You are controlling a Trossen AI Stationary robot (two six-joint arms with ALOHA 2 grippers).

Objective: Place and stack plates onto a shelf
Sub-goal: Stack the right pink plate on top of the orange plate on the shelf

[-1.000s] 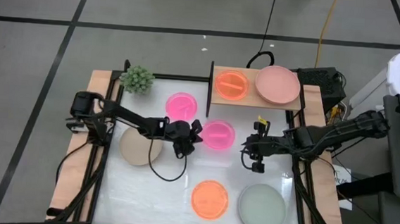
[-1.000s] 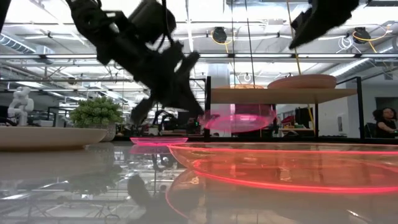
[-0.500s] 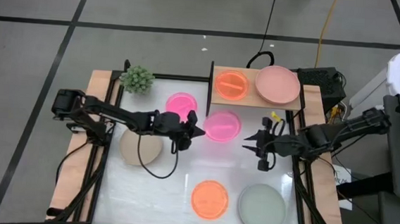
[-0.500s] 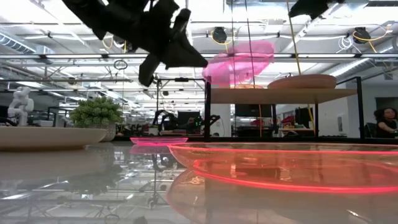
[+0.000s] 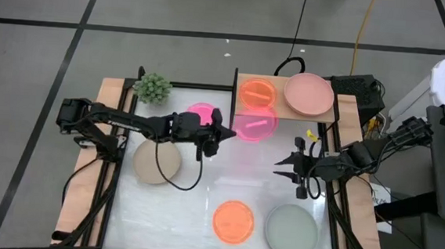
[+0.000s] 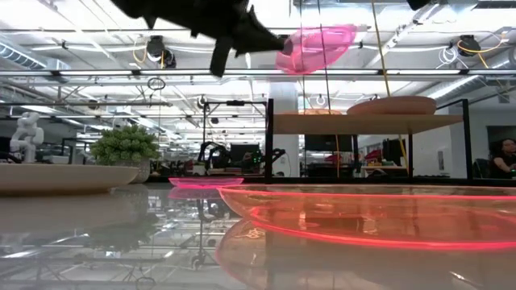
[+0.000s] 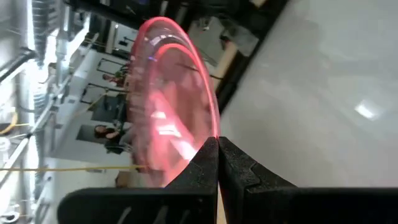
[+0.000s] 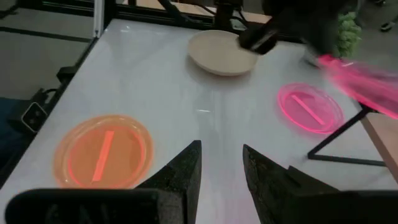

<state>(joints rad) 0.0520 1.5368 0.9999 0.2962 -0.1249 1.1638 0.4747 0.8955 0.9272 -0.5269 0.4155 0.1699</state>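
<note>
Since a second ago the left gripper point(image 5: 220, 134) has carried its magenta plate point(image 5: 255, 124) up off the desk point(image 5: 201, 209) and toward the shelf point(image 5: 285, 111), and the right gripper point(image 5: 292, 167) has drawn back toward the desk's right rail.

At the far left of the desk, the beige plate point(image 5: 155, 163) lies flat near the left rail, with the small green plant point(image 5: 153, 87) at the back corner behind it. The left arm reaches across above them. Its fingers point(image 7: 208, 163) are clamped on the rim of the magenta plate, which hangs in the air, tilted, at the shelf's front left edge. In the low view it rides higher than the shelf board. Whether it already overlaps the orange plate point(image 5: 256, 94) on the shelf is hard to judge from above; the two look to be just meeting at their edges.

A second magenta plate point(image 5: 200, 113) lies on the desk just beside the left gripper, left of the shelf. On the shelf, the orange plate sits at the left and a salmon-pink plate point(image 5: 309, 93) at the right, touching or nearly so.

Near the desk's front edge, another orange plate point(image 5: 234, 220) lies beside a pale grey-green plate point(image 5: 291, 231). The right gripper hovers above the desk's right side, its fingers point(image 8: 186, 168) apart and holding nothing.
</note>
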